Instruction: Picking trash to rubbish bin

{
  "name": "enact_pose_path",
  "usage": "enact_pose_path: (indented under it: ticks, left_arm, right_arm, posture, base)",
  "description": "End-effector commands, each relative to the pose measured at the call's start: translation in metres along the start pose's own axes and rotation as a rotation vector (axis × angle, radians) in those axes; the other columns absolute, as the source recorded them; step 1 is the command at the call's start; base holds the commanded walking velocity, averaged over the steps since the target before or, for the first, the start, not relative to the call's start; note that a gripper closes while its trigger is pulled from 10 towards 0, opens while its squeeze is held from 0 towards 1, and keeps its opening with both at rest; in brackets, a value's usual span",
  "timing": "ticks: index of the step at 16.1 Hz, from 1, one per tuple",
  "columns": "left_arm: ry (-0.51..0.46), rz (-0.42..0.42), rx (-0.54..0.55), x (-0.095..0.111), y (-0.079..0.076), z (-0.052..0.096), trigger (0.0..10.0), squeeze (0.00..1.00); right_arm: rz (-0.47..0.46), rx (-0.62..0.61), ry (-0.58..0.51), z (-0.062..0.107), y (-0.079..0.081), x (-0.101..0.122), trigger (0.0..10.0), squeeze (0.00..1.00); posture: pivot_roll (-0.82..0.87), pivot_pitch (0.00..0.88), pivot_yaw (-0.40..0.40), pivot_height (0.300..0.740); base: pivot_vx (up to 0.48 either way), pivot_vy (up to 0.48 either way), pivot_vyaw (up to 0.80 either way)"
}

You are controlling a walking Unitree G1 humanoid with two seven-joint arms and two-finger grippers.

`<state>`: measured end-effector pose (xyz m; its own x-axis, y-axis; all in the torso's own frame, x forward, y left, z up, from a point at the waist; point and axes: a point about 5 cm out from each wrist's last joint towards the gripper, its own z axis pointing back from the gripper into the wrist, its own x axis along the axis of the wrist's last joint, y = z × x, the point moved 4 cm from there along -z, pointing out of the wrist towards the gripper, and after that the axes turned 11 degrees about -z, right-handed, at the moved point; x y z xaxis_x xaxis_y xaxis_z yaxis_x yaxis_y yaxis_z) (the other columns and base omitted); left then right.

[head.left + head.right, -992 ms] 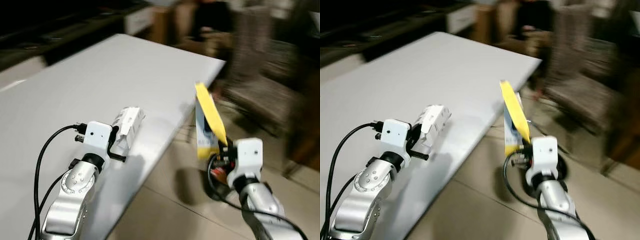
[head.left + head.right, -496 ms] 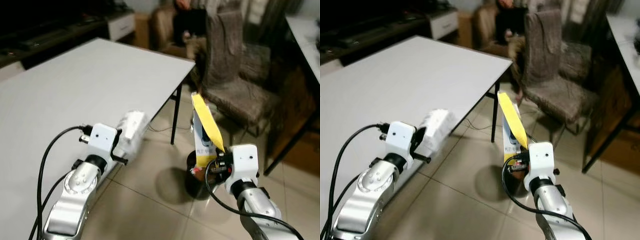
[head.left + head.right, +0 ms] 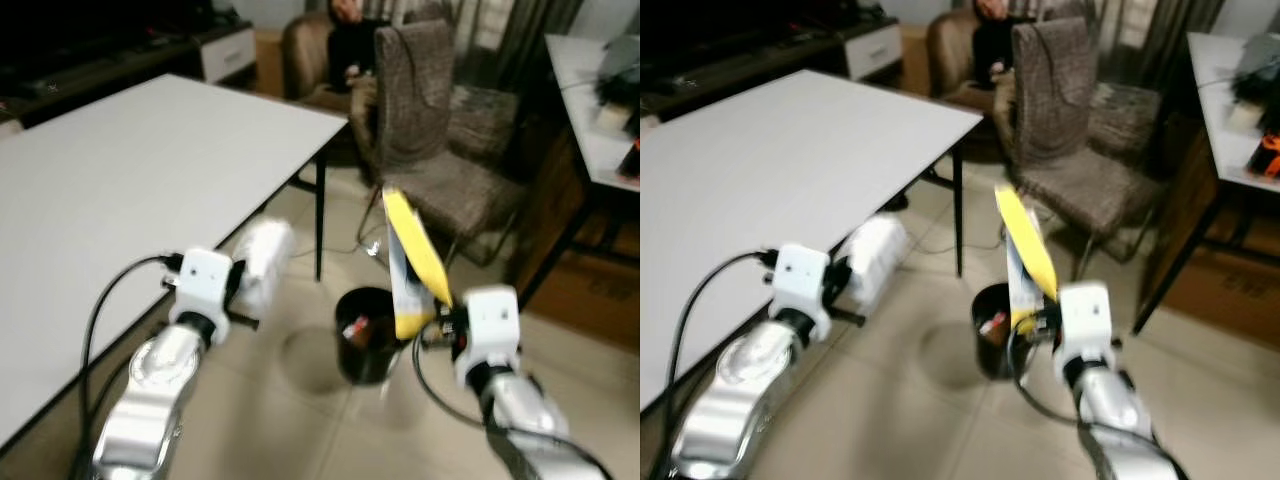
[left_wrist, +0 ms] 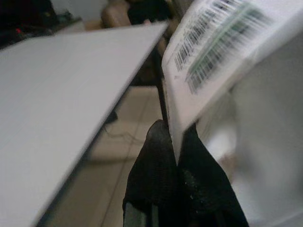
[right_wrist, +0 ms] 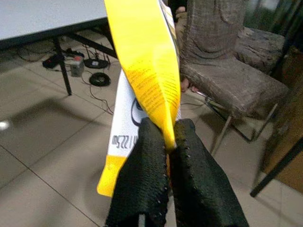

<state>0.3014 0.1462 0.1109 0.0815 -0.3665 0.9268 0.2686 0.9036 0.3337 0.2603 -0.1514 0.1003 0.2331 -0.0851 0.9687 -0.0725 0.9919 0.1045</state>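
Beside table edge [image 3: 300, 165], bin [image 3: 362, 335].

One black bin [image 3: 366, 335]; one yellow packet [image 3: 412, 262]; one white carton [image 3: 262, 254]; two chairs [image 3: 432, 120]; two tables [image 3: 140, 190].

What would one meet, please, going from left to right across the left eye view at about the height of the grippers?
Table → white carton in the left gripper → bin → yellow packet in the right gripper.

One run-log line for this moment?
left gripper: holds white carton | right gripper: holds yellow carton | bin: ahead on floor
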Motion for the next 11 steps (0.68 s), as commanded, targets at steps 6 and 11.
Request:
enact_pose_path:
  ticks: [6,11]
  left_arm:
    - [0.005,-0.036,-0.005,-0.004,0.003,0.002,10.0,0.00]
    - [0.002,-0.035,0.002,-0.009,0.007,0.002,10.0,0.00]
  right_arm:
    - [-0.047,-0.018,0.038,-0.001,-0.001,-0.012,10.0,0.00]
    - [0.020,-0.014,0.062,-0.008,-0.008,-0.021,10.0,0.00]
  posture:
    - [-0.09,0.000,0.031,0.740]
    - [-0.08,0.000,0.023,0.740]
  base:
    - [0.000,0.000,-0.13]
    - [0.000,0.000,-0.80]
